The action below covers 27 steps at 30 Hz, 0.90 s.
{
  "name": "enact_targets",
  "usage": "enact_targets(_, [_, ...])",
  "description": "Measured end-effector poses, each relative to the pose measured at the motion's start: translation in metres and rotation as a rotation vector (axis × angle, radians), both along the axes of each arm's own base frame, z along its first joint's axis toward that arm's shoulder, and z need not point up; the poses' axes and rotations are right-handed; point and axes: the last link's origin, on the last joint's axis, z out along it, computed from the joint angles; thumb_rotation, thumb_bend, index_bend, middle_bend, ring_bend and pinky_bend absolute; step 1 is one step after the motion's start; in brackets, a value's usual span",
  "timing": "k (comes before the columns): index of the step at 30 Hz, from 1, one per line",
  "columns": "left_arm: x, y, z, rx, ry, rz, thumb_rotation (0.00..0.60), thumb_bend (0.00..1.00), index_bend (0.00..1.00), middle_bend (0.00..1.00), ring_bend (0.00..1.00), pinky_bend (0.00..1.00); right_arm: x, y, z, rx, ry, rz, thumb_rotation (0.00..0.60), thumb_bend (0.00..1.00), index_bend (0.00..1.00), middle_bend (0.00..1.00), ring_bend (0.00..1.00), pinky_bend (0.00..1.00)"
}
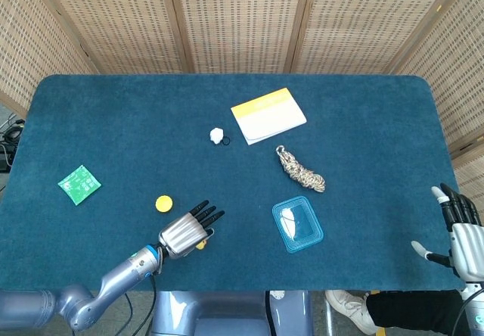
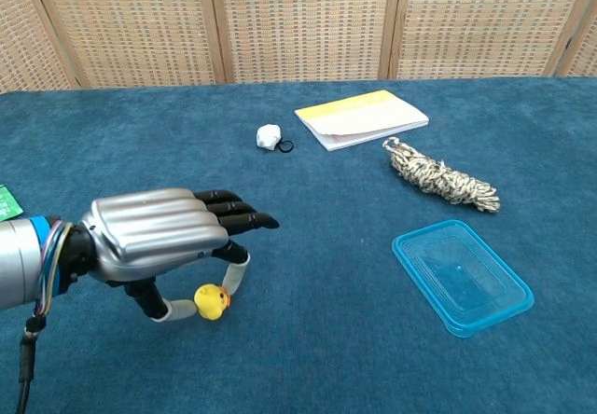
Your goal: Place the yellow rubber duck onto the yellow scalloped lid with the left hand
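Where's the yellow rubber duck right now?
In the chest view, the yellow rubber duck is low on the left, pinched under the left hand, above the blue cloth.

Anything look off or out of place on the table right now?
Nothing stands out. The left robot hand pinches the yellow duck just above the cloth; the yellow lid lies flat and nothing is spilled or damaged.

notebook [image 1: 268,115] far centre | white wad [image 1: 217,135] beside it | rope [image 1: 301,170] | blue container [image 1: 297,224] | green packet [image 1: 79,184] left
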Motion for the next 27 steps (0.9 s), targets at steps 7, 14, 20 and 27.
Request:
enact_targets(7, [-0.012,0.020,0.032,0.083,0.000,0.040,0.600,0.37,0.49,0.00,0.00,0.00,0.001,0.000,0.000,-0.004,0.003,0.002,0.600,0.00,0.00,0.00,0.00,0.00])
enact_targets(14, [-0.045,0.050,0.079,0.205,0.019,0.144,0.600,0.37,0.49,0.00,0.00,0.00,0.001,0.000,-0.002,0.001,0.012,0.002,0.600,0.00,0.00,0.00,0.00,0.00])
enact_targets(20, [-0.073,0.068,0.100,0.253,0.012,0.258,0.600,0.37,0.49,0.00,0.00,0.00,0.003,0.000,-0.005,0.005,0.021,0.007,0.600,0.00,0.00,0.00,0.00,0.00])
enact_targets(27, [-0.086,0.075,0.093,0.243,-0.004,0.308,0.600,0.37,0.49,0.00,0.00,0.00,0.003,0.000,-0.007,0.008,0.029,0.004,0.600,0.00,0.00,0.00,0.00,0.00])
